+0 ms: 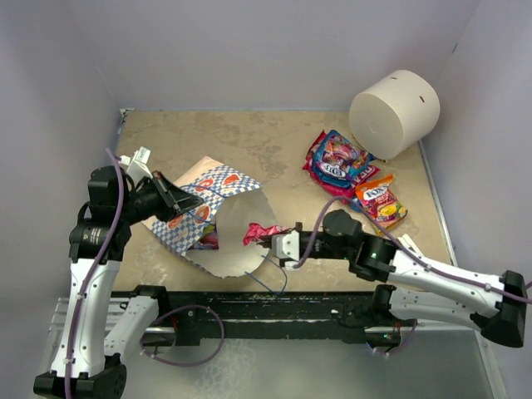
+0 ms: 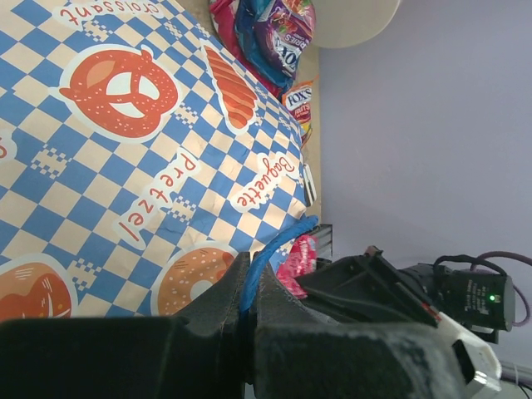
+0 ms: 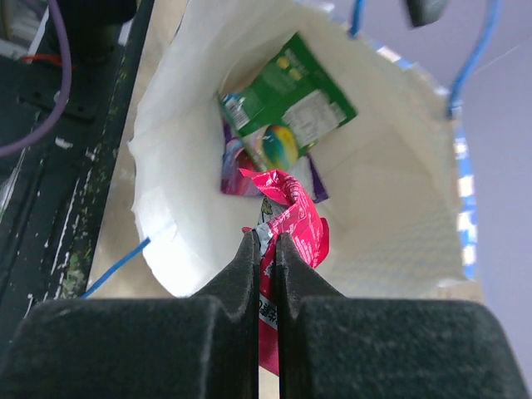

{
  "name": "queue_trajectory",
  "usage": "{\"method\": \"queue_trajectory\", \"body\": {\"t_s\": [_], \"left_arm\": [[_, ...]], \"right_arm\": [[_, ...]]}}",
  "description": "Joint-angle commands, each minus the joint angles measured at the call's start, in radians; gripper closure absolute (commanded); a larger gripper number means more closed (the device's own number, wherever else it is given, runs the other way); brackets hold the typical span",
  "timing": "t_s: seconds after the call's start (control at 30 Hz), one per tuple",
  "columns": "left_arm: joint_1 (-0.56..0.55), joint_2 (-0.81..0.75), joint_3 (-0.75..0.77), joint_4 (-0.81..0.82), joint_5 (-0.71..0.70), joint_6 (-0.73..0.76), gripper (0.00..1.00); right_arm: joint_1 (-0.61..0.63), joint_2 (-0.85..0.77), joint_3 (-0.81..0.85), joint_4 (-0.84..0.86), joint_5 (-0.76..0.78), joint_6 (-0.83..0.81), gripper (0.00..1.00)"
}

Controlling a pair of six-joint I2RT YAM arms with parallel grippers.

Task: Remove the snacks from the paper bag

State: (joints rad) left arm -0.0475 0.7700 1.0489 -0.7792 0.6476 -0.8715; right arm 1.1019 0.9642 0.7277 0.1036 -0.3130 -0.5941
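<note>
The blue-and-white checkered paper bag [image 1: 218, 218] lies on its side, its cream mouth facing my right arm. My left gripper [image 1: 176, 196] is shut on the bag's blue cord handle [image 2: 268, 252] and holds the bag's top edge up. My right gripper [image 1: 274, 239] is shut on a pink-red snack packet [image 3: 291, 223] at the bag's mouth; that packet also shows from above [image 1: 262, 233]. Inside the bag lie a green packet [image 3: 287, 98] and a purple one [image 3: 237, 166]. More snacks lie out on the table: a pile of pink and blue packets [image 1: 337, 162] and an orange one [image 1: 379, 199].
A big white cylinder [image 1: 392, 112] lies at the back right, beside the loose packets. Grey walls close in the table on three sides. The black rail with cables [image 1: 274, 309] runs along the near edge. The bag's second blue cord [image 1: 270, 281] trails toward the rail.
</note>
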Motion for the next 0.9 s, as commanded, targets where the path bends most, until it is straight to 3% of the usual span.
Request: {"method": "queue_trajectory", "body": {"t_s": [0.0,0.07,0.23,0.33,0.43,0.53,0.63,0.73,0.87], "left_arm": [[-0.001,-0.008,-0.007,0.031,0.000,0.005,1.00],[-0.002,-0.005,-0.005,0.036,0.001,0.003,1.00],[-0.002,0.004,-0.001,0.047,0.002,0.001,1.00],[-0.001,0.006,-0.001,0.047,0.002,-0.003,1.00],[-0.001,0.007,0.002,0.048,0.004,-0.004,1.00],[-0.002,0.008,0.005,0.044,0.004,-0.006,1.00],[-0.002,0.003,0.011,0.031,0.001,-0.003,1.00],[-0.002,-0.004,0.014,0.017,-0.002,0.000,1.00],[-0.002,-0.012,0.013,-0.001,-0.006,0.004,1.00]], "right_arm": [[0.003,-0.114,0.025,0.009,0.100,0.057,1.00],[-0.001,-0.152,0.017,0.068,0.224,0.062,1.00],[-0.105,-0.180,-0.083,0.445,0.786,0.223,1.00],[-0.311,-0.131,-0.059,0.404,0.920,0.484,1.00],[-0.521,-0.041,-0.022,0.257,1.000,0.769,1.00],[-0.674,0.053,0.013,0.097,1.005,1.025,1.00],[-0.840,0.143,0.037,-0.007,0.876,1.185,1.00],[-0.977,0.224,0.047,-0.033,0.743,1.257,1.00],[-1.022,0.293,0.055,0.029,0.704,1.227,1.00]]}}
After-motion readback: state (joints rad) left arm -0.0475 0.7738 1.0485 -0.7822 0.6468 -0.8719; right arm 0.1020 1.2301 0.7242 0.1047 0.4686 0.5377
